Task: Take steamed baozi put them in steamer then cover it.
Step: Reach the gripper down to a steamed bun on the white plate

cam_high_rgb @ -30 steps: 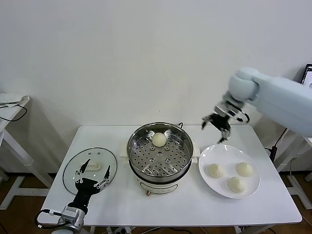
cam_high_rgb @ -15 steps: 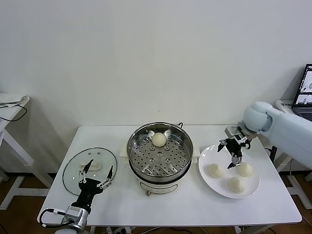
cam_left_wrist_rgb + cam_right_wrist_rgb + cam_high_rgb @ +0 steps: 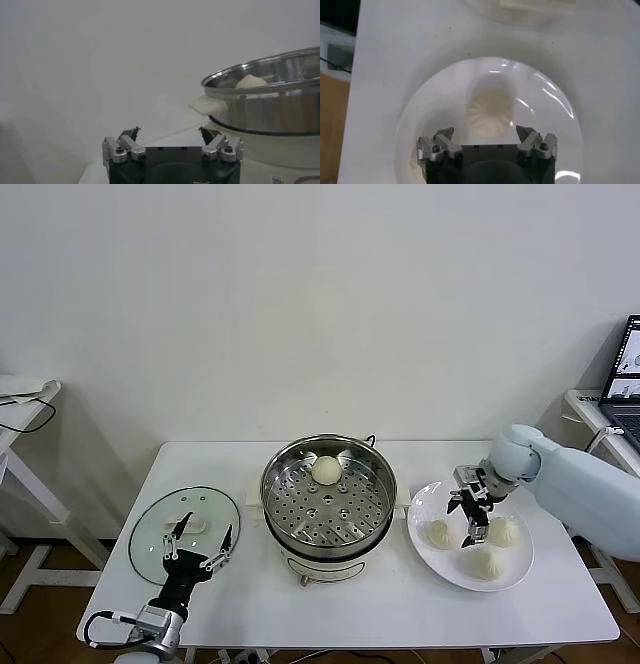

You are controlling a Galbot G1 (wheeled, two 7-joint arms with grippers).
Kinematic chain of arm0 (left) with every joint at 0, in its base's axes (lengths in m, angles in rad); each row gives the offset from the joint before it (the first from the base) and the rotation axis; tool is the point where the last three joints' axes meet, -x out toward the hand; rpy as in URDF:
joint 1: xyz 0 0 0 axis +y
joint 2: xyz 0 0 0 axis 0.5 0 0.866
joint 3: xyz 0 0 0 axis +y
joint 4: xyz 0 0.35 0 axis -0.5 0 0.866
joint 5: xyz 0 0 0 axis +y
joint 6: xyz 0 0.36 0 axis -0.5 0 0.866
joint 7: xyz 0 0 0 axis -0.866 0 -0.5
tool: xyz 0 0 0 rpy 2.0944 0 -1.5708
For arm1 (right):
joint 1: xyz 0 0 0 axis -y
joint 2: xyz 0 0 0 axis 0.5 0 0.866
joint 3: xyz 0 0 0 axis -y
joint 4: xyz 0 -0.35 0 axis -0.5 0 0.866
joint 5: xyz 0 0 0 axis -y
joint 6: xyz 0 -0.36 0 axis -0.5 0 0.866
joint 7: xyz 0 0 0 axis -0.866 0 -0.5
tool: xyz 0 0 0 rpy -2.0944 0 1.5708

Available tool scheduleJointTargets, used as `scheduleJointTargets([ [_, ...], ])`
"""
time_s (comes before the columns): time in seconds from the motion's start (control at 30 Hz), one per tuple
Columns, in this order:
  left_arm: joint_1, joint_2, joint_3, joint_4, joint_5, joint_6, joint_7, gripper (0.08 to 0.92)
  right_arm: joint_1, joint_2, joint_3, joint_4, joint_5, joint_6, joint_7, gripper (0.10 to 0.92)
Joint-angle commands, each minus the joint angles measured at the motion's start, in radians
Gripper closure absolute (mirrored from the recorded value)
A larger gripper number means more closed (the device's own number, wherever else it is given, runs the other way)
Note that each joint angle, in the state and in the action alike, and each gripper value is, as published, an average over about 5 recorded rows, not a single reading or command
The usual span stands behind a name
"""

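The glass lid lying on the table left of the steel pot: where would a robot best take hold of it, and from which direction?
Probably by the white handle at the centre of the round clear glass lid with a steel rim, coming straight down from above. The lid lies flat on the white table, so its thin rim offers little to pinch, while the handle stands up. The open left gripper hovers over its near edge.

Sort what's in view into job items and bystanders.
Job: bun in steamer; three plate buns; steamer; glass lid; right gripper, open above the plate; left gripper, open by the lid.
Bystanders: laptop; side table.
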Motion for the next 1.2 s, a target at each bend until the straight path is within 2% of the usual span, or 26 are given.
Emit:
scheduleJointTargets([
  [0.03, -0.001, 0.000, 0.002, 0.007, 0.002, -0.001, 0.001, 0.177, -0.064, 0.025, 0.059, -0.031, -0.027, -0.017, 0.014, 0.203],
  [0.57, 0.002, -0.001, -0.001, 0.010, 0.004, -0.006, 0.002, 0.177, -0.076, 0.060, 0.075, -0.060, -0.038, -0.005, 0.022, 0.203],
  [0.77, 0.002, -0.001, 0.002, 0.010, 0.004, -0.006, 0.001, 0.177, -0.083, 0.061, 0.082, -0.064, -0.048, 0.001, 0.020, 0.274],
  [1.2, 0.005, -0.004, 0.013, 0.001, 0.005, -0.006, 0.000, 0.177, -0.081, 0.052, 0.097, -0.051, -0.051, 0.014, 0.014, 0.321],
])
